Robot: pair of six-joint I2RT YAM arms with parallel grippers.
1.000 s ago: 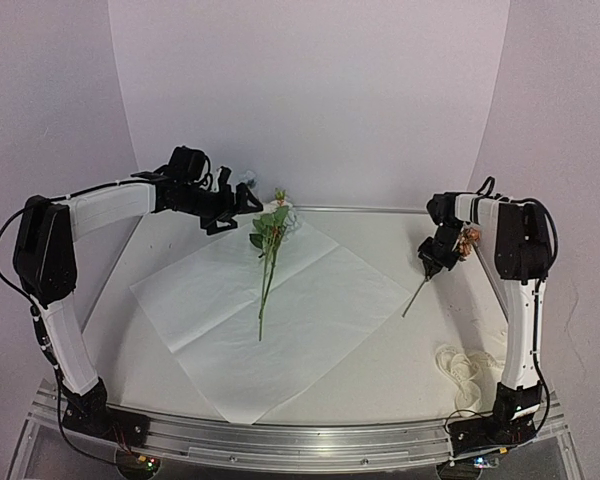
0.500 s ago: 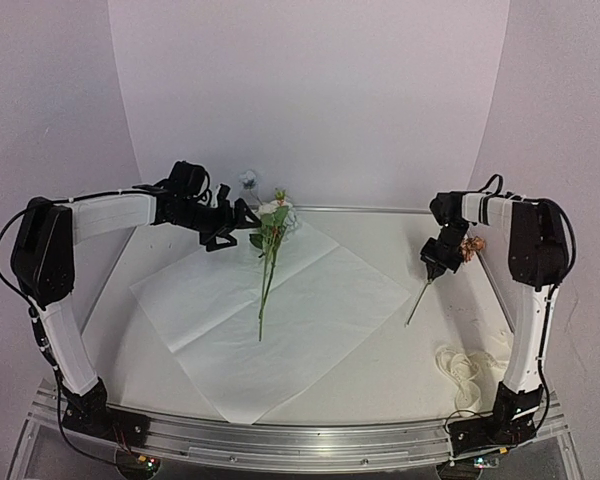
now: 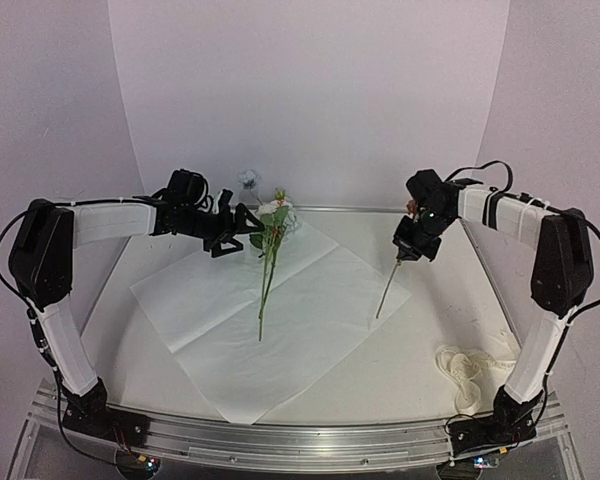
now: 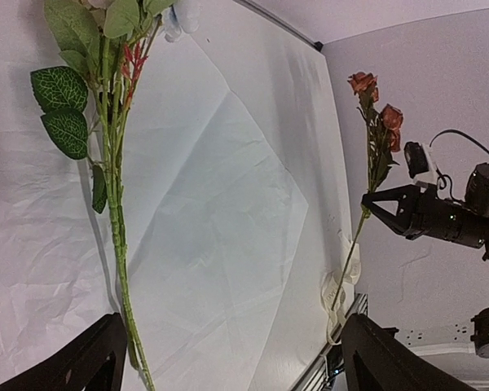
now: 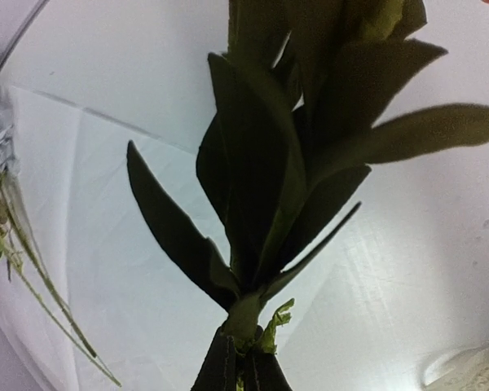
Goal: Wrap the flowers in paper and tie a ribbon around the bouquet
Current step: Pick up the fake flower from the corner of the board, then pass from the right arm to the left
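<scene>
L gripper (image 3: 242, 222) spread wide, hovering just beside the heads of flowers (image 3: 267, 262) lying on paper (image 3: 320, 300). R gripper (image 3: 410, 247) pinching orange stem (image 3: 387, 290), blooms up, tip by paper's right edge. Ribbon (image 3: 464, 368) heaped on table (image 3: 420, 350) nr R arm base.

You see the white paper (image 3: 320, 300) spread flat, diamond-wise, with green-stemmed flowers (image 3: 271, 236) lying along its middle, blooms toward the far corner. One rust-orange stem (image 3: 387, 290) hangs tilted over its right corner, pinched in the right gripper (image 3: 407, 250). The cream ribbon (image 3: 464, 372) lies heaped, near right.
</scene>
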